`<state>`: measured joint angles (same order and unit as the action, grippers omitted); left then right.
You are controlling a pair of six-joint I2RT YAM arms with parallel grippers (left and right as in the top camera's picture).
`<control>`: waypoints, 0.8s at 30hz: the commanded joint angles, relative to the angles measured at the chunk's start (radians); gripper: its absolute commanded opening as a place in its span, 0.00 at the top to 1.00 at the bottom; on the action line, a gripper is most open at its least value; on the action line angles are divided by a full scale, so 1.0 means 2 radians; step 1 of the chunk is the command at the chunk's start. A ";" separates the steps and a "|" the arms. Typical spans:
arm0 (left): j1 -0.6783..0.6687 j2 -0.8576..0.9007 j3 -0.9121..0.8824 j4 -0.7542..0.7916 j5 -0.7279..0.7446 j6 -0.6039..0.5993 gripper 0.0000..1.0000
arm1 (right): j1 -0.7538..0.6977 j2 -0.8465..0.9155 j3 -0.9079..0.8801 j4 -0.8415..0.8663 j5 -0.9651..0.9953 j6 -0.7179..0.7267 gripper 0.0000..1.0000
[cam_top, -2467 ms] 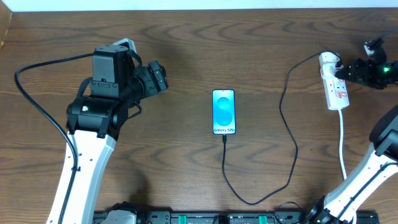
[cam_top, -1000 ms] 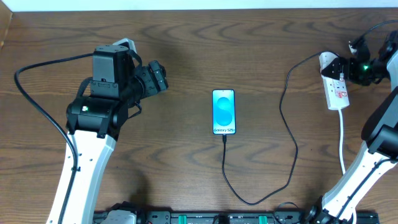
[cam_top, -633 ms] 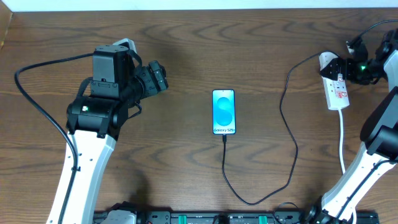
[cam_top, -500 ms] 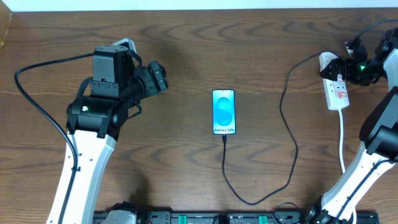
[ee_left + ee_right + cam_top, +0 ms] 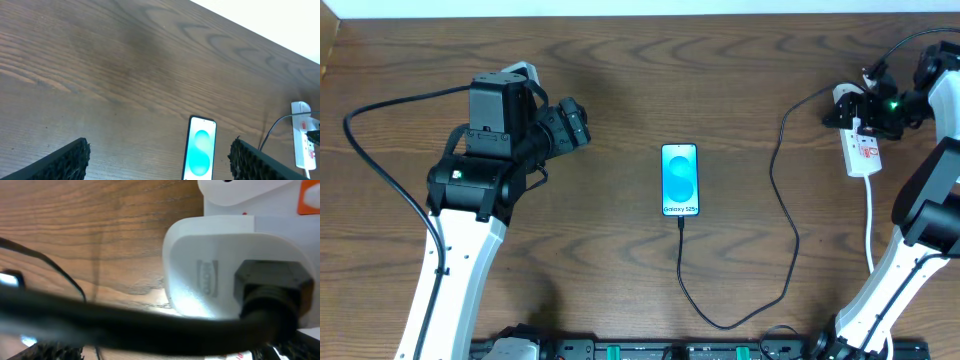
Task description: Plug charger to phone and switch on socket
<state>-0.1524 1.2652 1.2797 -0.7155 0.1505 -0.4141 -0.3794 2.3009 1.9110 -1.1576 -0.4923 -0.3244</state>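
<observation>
On the left half of the dark brown wooden tabletop (image 5: 620, 280), the left gripper (image 5: 575, 127) hangs above bare wood, pointing toward the right edge. In the left wrist view its two black ribbed fingertips (image 5: 70, 159) sit far apart at the lower corners, so the jaws are spread wide and hold nothing.

At the middle of the tabletop lies the slim rectangular phone with a bright blue screen and white lettering (image 5: 680, 180), flat and face up, its long sides running from far edge to near edge. It also shows in the left wrist view (image 5: 201, 148).

The long thin black charger cable (image 5: 793, 240) meets the phone's near short edge, runs toward the near edge, loops round to the right, then climbs toward the far right corner.

There, close to the right edge, lies the narrow white power strip with red marks (image 5: 865, 152), and its white cord trails toward the near edge. The right gripper (image 5: 845, 108) is over the strip's far end. In the right wrist view the charger's white plug head (image 5: 210, 275) sits in the strip, black cable leaving it. This gripper is wide open, though a blurred cable partly covers its fingers.
</observation>
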 commanded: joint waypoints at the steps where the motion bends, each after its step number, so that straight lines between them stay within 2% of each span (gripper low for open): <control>1: 0.001 -0.001 0.001 -0.001 -0.005 0.007 0.11 | 0.010 0.019 0.002 0.015 0.074 0.005 0.01; 4: 0.001 -0.001 0.001 -0.001 -0.005 0.007 0.11 | 0.010 0.019 0.002 0.023 0.114 0.013 0.01; 13: 0.001 -0.001 0.001 -0.001 -0.005 0.007 0.11 | 0.010 0.019 0.002 0.042 0.105 0.013 0.01; 24: 0.001 -0.001 0.001 -0.001 -0.005 0.007 0.11 | 0.010 0.016 0.009 0.004 0.082 0.019 0.01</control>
<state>-0.1524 1.2652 1.2797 -0.7151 0.1509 -0.4141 -0.3565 2.3009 1.9255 -1.1347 -0.3435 -0.2916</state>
